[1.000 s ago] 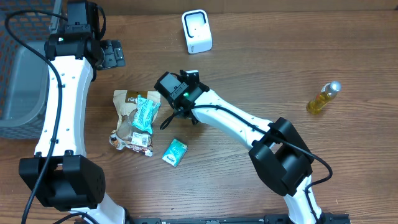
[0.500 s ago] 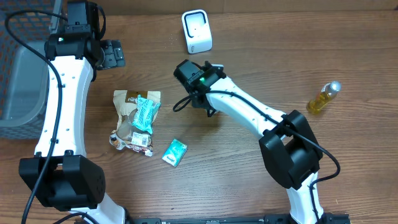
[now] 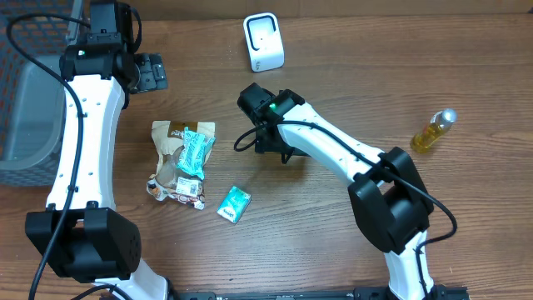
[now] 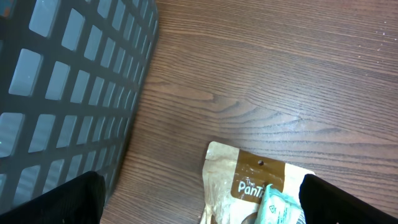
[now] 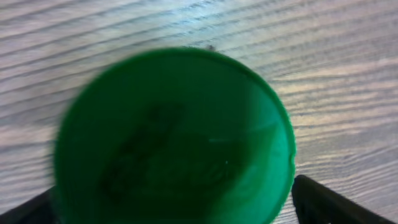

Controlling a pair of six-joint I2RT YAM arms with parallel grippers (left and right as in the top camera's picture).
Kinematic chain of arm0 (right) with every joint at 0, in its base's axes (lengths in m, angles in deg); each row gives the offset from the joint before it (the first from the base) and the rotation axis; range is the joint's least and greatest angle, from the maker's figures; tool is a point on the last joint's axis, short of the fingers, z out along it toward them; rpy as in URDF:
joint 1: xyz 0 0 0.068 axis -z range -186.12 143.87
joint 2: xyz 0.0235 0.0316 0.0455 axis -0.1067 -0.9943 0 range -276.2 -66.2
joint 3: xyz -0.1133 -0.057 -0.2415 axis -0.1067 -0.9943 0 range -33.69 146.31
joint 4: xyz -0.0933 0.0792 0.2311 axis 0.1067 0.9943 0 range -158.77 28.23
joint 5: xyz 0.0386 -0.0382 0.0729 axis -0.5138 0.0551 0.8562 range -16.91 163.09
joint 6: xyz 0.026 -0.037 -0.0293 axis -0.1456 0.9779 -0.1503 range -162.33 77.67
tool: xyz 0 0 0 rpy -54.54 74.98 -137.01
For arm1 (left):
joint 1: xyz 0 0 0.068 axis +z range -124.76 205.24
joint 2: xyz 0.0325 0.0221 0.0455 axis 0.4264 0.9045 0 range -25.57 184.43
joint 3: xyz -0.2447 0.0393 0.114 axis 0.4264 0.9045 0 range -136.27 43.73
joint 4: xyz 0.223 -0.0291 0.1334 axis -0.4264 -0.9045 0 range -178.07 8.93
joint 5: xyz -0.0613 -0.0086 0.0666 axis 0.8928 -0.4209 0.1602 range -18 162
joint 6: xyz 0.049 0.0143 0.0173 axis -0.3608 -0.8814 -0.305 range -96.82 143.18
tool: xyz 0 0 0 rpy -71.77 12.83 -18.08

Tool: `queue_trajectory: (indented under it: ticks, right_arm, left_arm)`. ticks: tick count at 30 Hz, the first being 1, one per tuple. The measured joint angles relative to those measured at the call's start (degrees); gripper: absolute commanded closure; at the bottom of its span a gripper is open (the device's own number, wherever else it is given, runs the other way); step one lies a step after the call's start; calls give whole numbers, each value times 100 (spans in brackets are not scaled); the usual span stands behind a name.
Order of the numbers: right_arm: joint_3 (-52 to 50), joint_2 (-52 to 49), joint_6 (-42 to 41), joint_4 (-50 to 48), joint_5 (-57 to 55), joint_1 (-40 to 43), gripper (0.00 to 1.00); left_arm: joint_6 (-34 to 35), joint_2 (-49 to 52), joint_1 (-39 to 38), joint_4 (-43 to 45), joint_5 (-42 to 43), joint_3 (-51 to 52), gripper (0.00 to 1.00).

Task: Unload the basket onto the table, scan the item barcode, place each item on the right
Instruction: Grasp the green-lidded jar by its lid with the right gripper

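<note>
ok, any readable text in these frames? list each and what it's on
"The Pant" on the pouch; the rest is hidden behind the teal packet.
Teal packet, teal box: print too small to read.
Green disc: dark marks, too blurred to read.
Scanner, bottle: no text visible.

A white scanner (image 3: 263,42) is standing near the far edge of the table (image 3: 483,225). The right gripper (image 3: 273,148) is hanging over the middle, its jaws too dark to read. Toward the left edge a brown pouch (image 3: 171,137) is lying with a teal packet (image 3: 196,152) on it and a small teal box (image 3: 234,204) near it. A yellow bottle (image 3: 429,136) is sitting near the right edge, and a grey basket (image 3: 25,100) at the far left corner.
</note>
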Motion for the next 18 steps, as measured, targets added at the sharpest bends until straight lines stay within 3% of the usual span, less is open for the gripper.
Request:
queue_trajectory:
  ticks: [8,18]
  right_arm:
    - [0,619,1010,-345,-87,11,0]
    - [0,463,1722,-684,50,553,0]
  left_arm:
    - [0,0,0,0,0,0,0]
    - [0,0,0,0,0,0,0]
